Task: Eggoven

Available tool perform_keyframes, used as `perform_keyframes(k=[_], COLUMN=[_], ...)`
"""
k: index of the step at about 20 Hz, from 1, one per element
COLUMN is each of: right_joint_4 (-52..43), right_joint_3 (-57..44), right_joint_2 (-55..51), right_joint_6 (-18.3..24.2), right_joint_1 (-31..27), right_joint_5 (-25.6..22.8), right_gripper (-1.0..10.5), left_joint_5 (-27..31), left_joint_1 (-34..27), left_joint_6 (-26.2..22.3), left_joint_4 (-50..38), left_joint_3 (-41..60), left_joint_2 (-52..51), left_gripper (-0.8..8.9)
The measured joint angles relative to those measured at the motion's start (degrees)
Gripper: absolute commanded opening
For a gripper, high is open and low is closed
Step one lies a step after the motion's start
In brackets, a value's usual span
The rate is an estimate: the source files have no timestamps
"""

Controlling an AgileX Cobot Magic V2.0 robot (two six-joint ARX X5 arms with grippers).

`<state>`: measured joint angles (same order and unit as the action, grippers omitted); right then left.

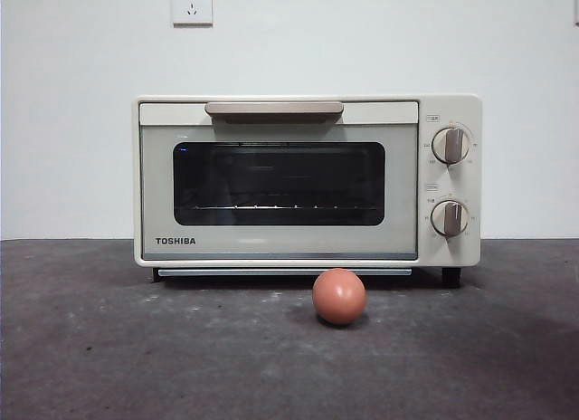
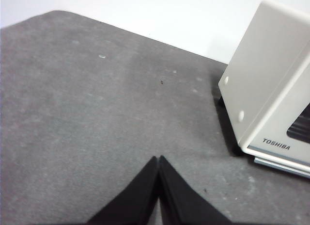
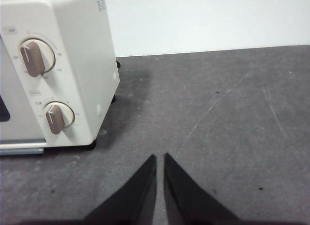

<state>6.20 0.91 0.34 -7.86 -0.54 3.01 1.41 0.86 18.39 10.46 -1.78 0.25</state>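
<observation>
Writing: I read "TOSHIBA" at the lower left of the cream toaster oven (image 1: 308, 180) door; the marks around its two knobs (image 1: 450, 146) are too small to read.
Egg (image 1: 339, 296): on the table just in front of the oven, right of centre.
Surface: dark grey, scuffed table (image 1: 109, 348).
Room: white wall with a socket (image 1: 192, 4).
Left gripper (image 2: 159, 159): jaws pressed together, empty, off the oven's left side.
Right gripper (image 3: 160, 158): jaws nearly closed, a thin gap showing, empty, off the knob side.

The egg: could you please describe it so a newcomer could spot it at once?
Find the large cream boxy TOSHIBA toaster oven on the dark grey table. Just before its door lies the small smooth reddish-brown egg, the only round, warm-coloured thing there.
</observation>
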Motion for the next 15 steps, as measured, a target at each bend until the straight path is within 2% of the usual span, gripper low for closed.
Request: perform_keyframes(k=[4,7,11,15], right_joint_4=[1.1,4.3,7.8,11.7], right_joint_3=[0.4,2.9,8.8,15.6], right_joint_2=[0.0,0.0,0.8,5.1], right_joint_6=[-5.7,-9.1,-10.9,-11.5], right_joint_1=[0.0,0.0,0.0,0.0], right_joint_5=[1.9,3.7,4.8,7.8], right_gripper=[0.0,0.0,0.0,0.0], left_joint_5=[-3.3,-7.1,-9.5,-15.1], left_joint_1=[0.0,0.0,0.0,0.0], left_joint_6=[3.7,5.6,7.1,7.3], left_joint_4=[0.3,4.2,8.4,11.0], left_joint_3=[-0.2,-2.1,-7.9,-14.6], left_joint_2=[0.0,0.2,2.3,6.4], left_gripper=[0.07,0.07,0.07,0.07])
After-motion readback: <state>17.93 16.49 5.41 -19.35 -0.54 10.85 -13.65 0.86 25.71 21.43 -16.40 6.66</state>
